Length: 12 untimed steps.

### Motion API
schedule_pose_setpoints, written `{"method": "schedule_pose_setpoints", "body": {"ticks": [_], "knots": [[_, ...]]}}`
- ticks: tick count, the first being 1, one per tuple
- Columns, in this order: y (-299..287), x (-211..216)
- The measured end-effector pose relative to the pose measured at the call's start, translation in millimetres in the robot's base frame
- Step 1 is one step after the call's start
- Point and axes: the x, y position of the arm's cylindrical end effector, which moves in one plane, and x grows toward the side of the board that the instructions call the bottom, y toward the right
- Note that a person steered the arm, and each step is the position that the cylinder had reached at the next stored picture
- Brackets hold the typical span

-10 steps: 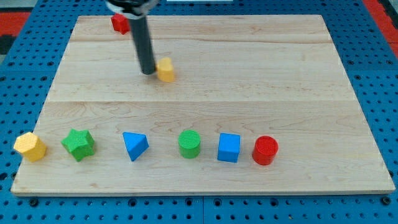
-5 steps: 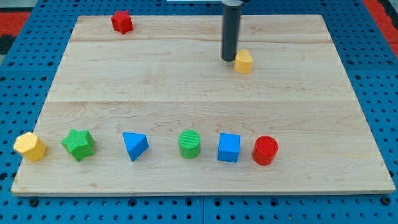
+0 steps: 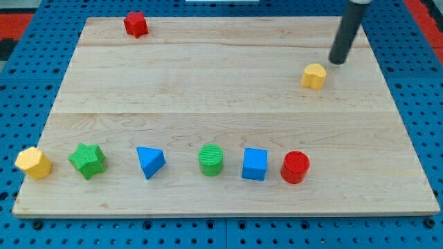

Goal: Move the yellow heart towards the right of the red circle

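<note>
One yellow heart [image 3: 314,75] has slid right since before; my tip [image 3: 337,61], holding nothing, now sits just beyond it, apart, far above the red circle [image 3: 295,167] on the wooden board [image 3: 221,104].

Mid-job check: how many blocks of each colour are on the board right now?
Red: 2, star and circle
Yellow: 2, heart and hexagon
Green: 2, star and cylinder
Blue: 2, triangle and cube
Total: 8
</note>
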Motion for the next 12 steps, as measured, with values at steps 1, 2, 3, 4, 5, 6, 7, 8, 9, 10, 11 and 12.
{"method": "schedule_pose_setpoints", "body": {"ticks": [1, 2, 3, 4, 5, 6, 7, 8, 9, 10, 11, 12], "knots": [[-28.4, 27.8], [-38.4, 50.6], [-39.3, 65.7], [-66.9, 50.0], [-97.8, 66.2], [-92.4, 87.8], [-77.3, 90.8], [-44.7, 90.8], [-15.7, 78.0], [7.9, 78.4], [23.9, 94.9], [36.0, 106.5]]}}
